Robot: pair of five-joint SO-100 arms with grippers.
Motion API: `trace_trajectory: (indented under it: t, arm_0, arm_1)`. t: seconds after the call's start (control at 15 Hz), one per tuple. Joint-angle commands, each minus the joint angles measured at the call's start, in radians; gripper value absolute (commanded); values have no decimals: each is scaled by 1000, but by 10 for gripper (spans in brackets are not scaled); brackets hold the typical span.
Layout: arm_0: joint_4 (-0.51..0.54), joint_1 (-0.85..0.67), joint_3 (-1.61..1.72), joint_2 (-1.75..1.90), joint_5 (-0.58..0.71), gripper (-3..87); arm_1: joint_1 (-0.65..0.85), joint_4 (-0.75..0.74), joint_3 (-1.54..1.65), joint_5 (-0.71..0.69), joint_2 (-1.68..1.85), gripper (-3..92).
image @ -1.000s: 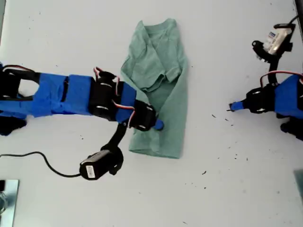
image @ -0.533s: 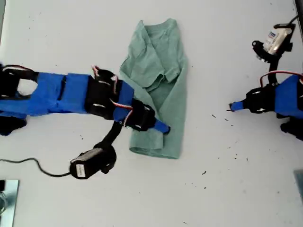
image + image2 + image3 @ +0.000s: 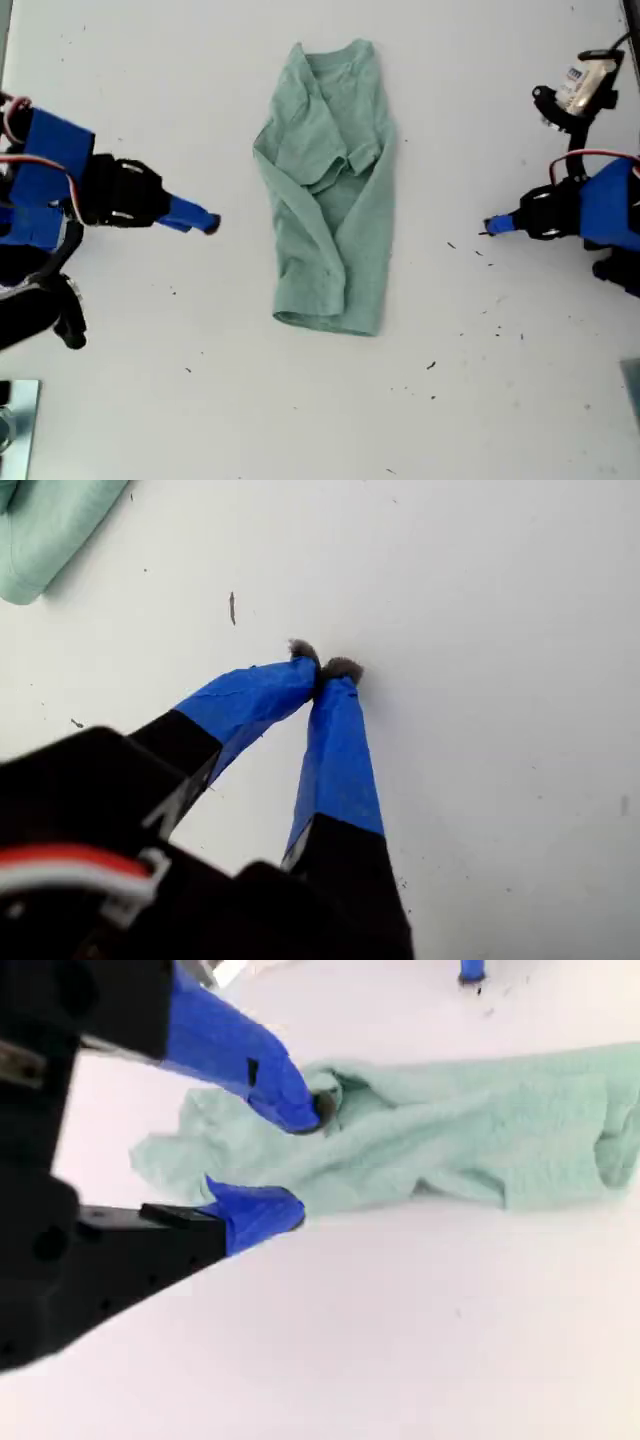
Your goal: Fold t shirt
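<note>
T shirt (image 3: 330, 200), small, sage-green, soft cotton with short sleeves: it lies flat on the white table (image 3: 150, 80), between my two grippers and apart from both. Both long sides are turned in, giving a narrow strip. The crosswise fold, hem to collar, is judged to be not yet done.

1. My second gripper (image 3: 200, 220), at the exterior view's left, stands clear of the cloth. In the second wrist view its blue-taped jaws are moderately parted and hold nothing (image 3: 298, 1160). The strip (image 3: 450, 1140) lies straight ahead of them.
2. The folded-in flaps sit loose on top, held only by their own weight.
3. My first gripper (image 3: 492, 226), at the exterior view's right, stands on the far side of the strip from my second gripper. Its jaws are pressed tip to tip on nothing (image 3: 322, 668), over bare table. One end of the cloth (image 3: 40, 530) lies ahead of them and off to one side.

Risks from here:
- A pinch that catches only the top layer would peel a flap open.
- A low sideways approach would push the edge and bunch it.
- Closed jaws on my first gripper would shove the cloth, not grip it.
- Uneven lifting by the two grippers would skew the crosswise fold.
</note>
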Motion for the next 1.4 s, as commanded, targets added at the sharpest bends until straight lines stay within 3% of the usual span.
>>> trace_trajectory:
  t: [0.0,0.2,0.4,0.53,0.67,0.87,0.93,1.0,1.07,1.33]
  arm_0:
    - [-141,48,523,373,-115,57]
    - [-143,63,796,667,-178,32]
    - [-172,49,839,692,-178,-2]
    - [-86,71,546,495,-179,-2]
    - [9,98,115,101,-164,-2]
    - [301,97,-632,-508,-49,-2]
    - [368,106,-864,-673,-2,59]
    - [400,112,-1035,-802,48,198]
    - [422,115,-1157,-902,92,264]
    - [443,106,-1262,-1071,150,283]
  arm_1:
    - [2,-2,38,8,3,22]
    - [6,0,38,14,0,22]
    - [-6,0,38,25,3,22]
    - [-89,-14,-104,98,-51,23]
    - [-97,15,-563,106,-545,23]
    - [-198,169,-1327,140,-1230,22]
    - [-225,235,-1543,160,-1404,22]
    - [-249,305,-1735,178,-1551,34]
    - [-265,336,-1867,179,-1660,228]
    - [-301,319,-1931,199,-1782,367]
